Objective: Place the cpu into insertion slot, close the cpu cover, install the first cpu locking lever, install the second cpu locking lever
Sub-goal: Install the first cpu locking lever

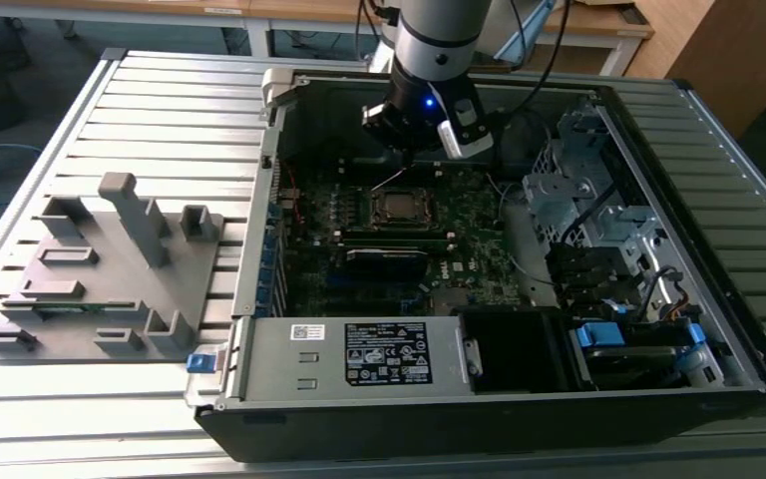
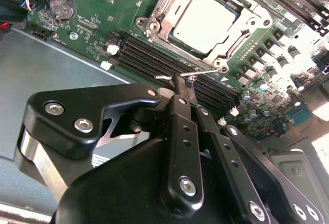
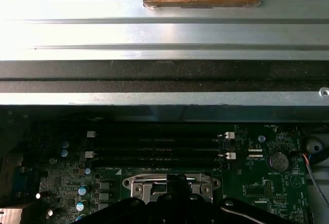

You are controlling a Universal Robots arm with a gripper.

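The cpu [image 2: 205,21] lies flat in the insertion slot [image 2: 146,26] on the motherboard, its silver top showing through the cut-out of the cpu cover [image 2: 164,5], which lies down over it. In the exterior view the cpu [image 1: 395,207] sits just in front of my gripper [image 1: 417,152]. A thin wire locking lever [image 2: 205,71] stands raised beside the slot and crosses right at the tips of my gripper [image 2: 181,80]. The black fingers [image 2: 177,106] are pressed together; nothing shows between them. In the first wrist view my gripper [image 3: 177,182] hangs over the slot's metal rim [image 3: 139,185].
The open computer case [image 1: 270,95] lies on a slatted metal table. Memory slots [image 2: 154,59] run beside the socket, with a coin battery [image 2: 62,6] nearby. Drive cages [image 1: 582,190] fill the exterior view's right, a power supply [image 1: 356,354] the front. A grey fixture [image 1: 104,269] stands outside.
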